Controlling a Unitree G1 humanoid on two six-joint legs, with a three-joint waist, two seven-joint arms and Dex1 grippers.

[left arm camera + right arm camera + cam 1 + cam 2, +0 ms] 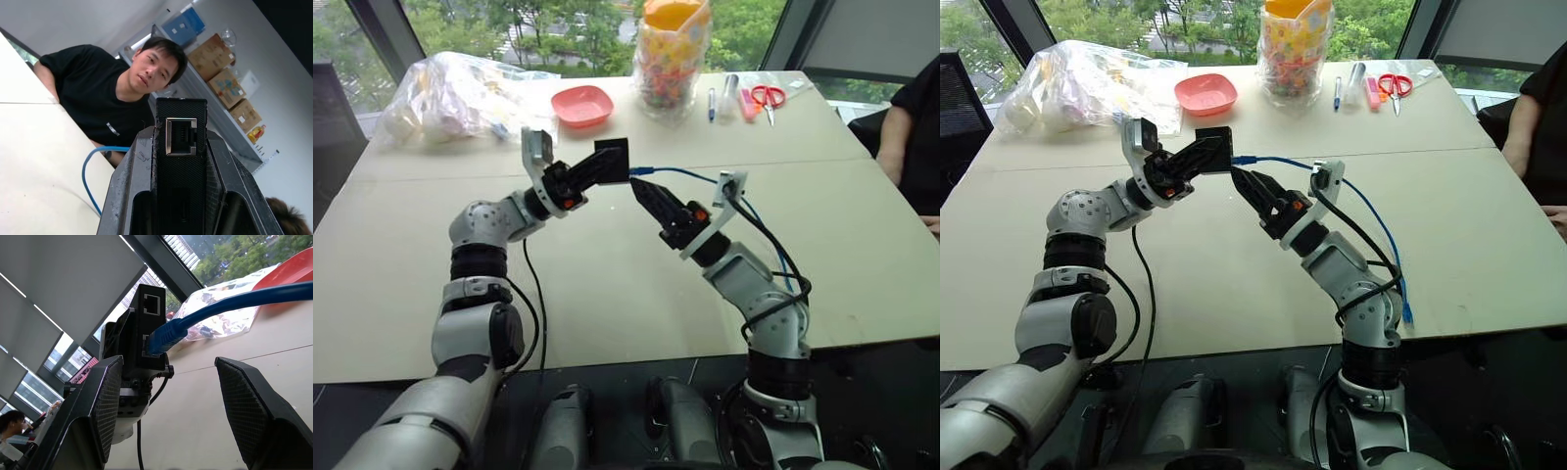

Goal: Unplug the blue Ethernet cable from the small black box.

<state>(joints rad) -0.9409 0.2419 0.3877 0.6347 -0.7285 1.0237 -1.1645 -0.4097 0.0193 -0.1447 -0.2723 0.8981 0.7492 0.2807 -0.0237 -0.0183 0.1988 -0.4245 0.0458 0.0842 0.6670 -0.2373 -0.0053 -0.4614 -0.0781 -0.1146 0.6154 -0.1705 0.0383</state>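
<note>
My left gripper [605,167] is shut on the small black box [615,153], holding it in the air over the table. In the left wrist view the box [179,176] stands between the fingers with an empty port facing out. The blue Ethernet cable [685,173] is plugged into the box's lower port [146,350] and runs off to the right, down to the table edge. My right gripper [639,188] is open just under the cable's plug; in the right wrist view its fingers [105,401] stand wide apart on either side of the plug [164,335], not touching it.
At the far side of the beige table [607,294] lie a pink bowl [582,105], a clear plastic bag [460,93], a jar of colourful pieces [671,54], pens [712,103] and red scissors [767,96]. A person in black [915,127] sits at the right edge.
</note>
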